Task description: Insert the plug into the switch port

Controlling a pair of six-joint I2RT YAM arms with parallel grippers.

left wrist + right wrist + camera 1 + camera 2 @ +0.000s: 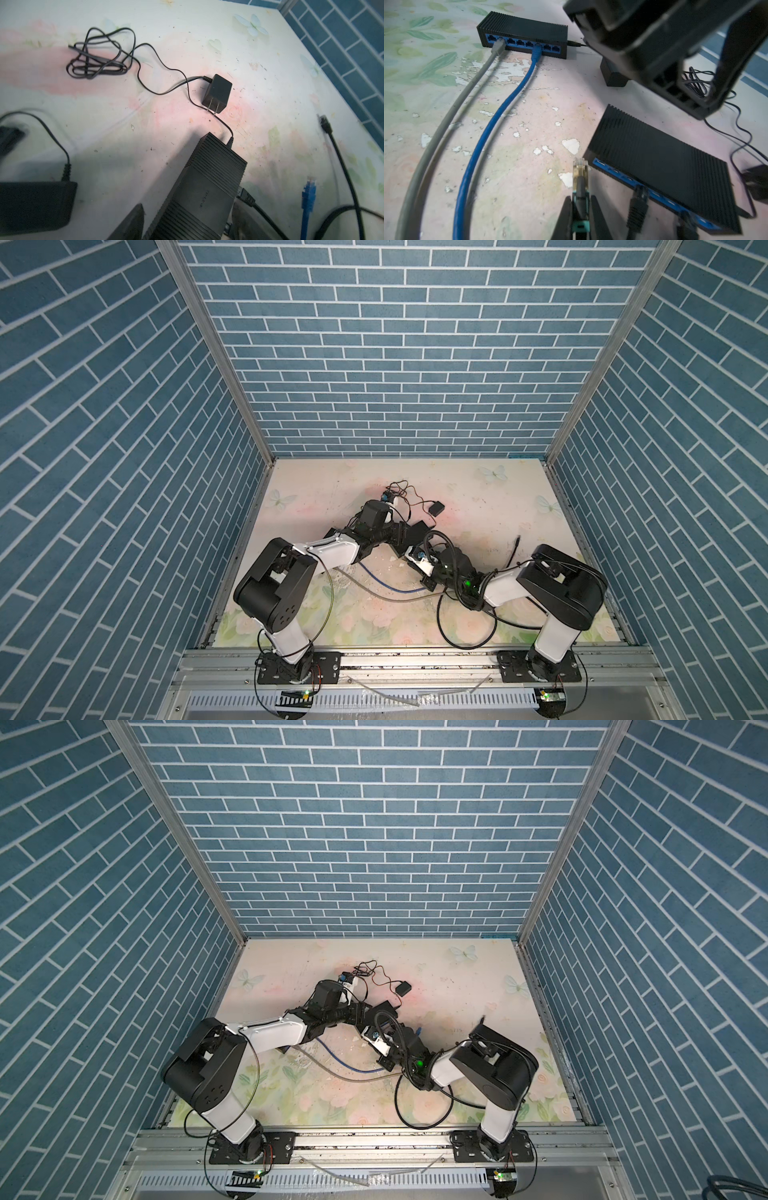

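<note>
Pale, flower-printed and chipped, the table (pixel 478 497) carries two ribbed black switches. The near switch (pixel 660 162) lies about mid-table between the jaws of the left end effector (pixel 187 224), which are spread wider than its body and grip nothing. The far switch (pixel 525 31), towards nine o'clock, has a grey cable (pixel 497 46) and a blue cable (pixel 536 53) plugged in. The right end effector (pixel 580 202) is clamped on the clear plug (pixel 580 168), held just beside the near switch's blue port face, at about its six o'clock, in no port.
</note>
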